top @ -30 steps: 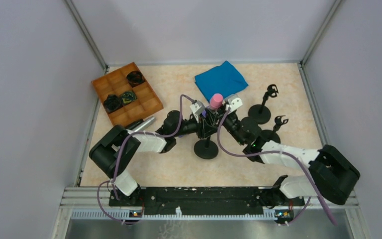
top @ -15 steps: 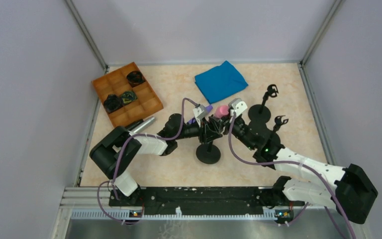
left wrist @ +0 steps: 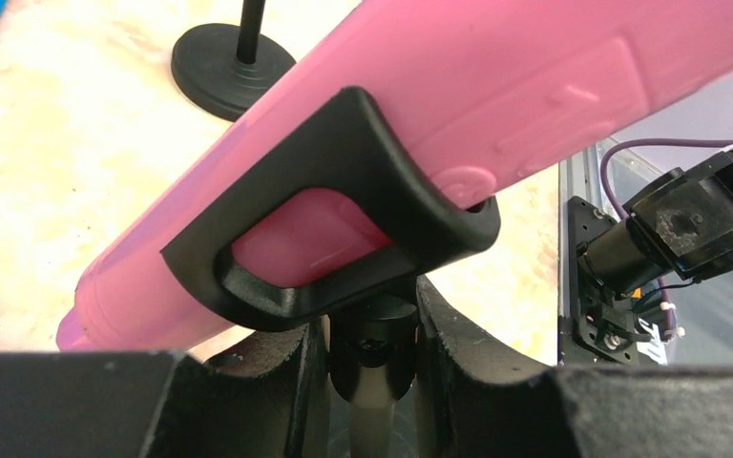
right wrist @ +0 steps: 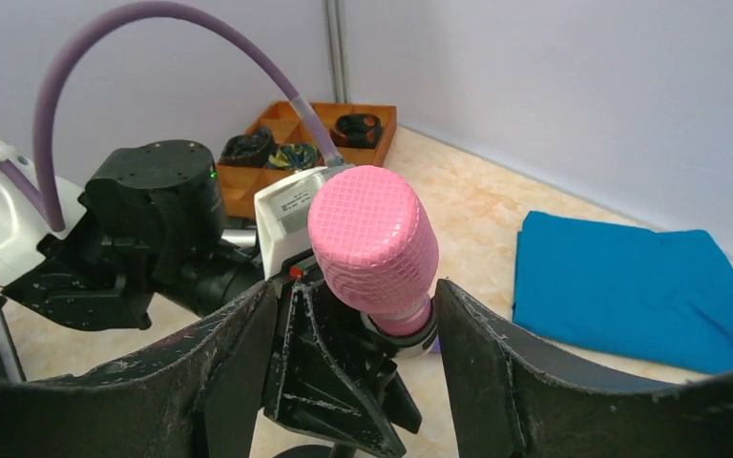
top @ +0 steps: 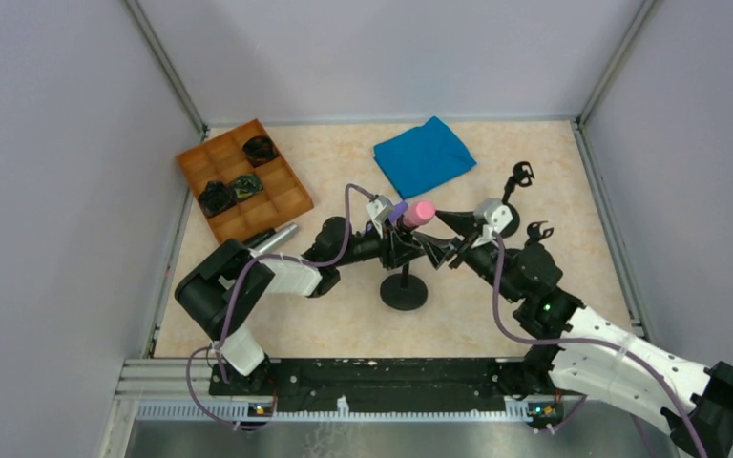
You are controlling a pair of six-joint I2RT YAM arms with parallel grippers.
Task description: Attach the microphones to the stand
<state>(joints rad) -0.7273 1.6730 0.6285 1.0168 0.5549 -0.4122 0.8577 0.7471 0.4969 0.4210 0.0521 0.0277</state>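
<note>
We find the pink microphone (top: pixel 418 212) seated in the black clip (left wrist: pixel 344 205) atop the stand (top: pixel 404 291), which rests near the middle of the table (top: pixel 344 329). The left claw (left wrist: pixel 372 324) is closed narrow on the stand's neck just beneath the clip, with a finger (left wrist: pixel 248 391) against each side. The right claw (right wrist: pixel 355 296) stands wide. Its fingers (right wrist: pixel 501 367) flank the microphone's head and are apart from it on both sides.

The microphone body is smooth, glossy pink plastic and lies tilted in the clip. Its head is a rounded grille with a cross-hatched mesh. The clip is matte black and shaped as an open loop. The stand is a thin black post on a flat round base. The table surface is pale, marbled beige.

A wooden tray (top: pixel 286 196) with several compartments sits near the far left corner. Three compartments each hold a dark coiled item (top: pixel 260 146), and we cannot tell what these are. A silver microphone (top: pixel 274 237) lies on the table just beside the tray's near corner. A folded blue cloth (top: pixel 425 155) lies by the far edge. Two further black stands (top: pixel 521 176) are toward the right edge.
</note>
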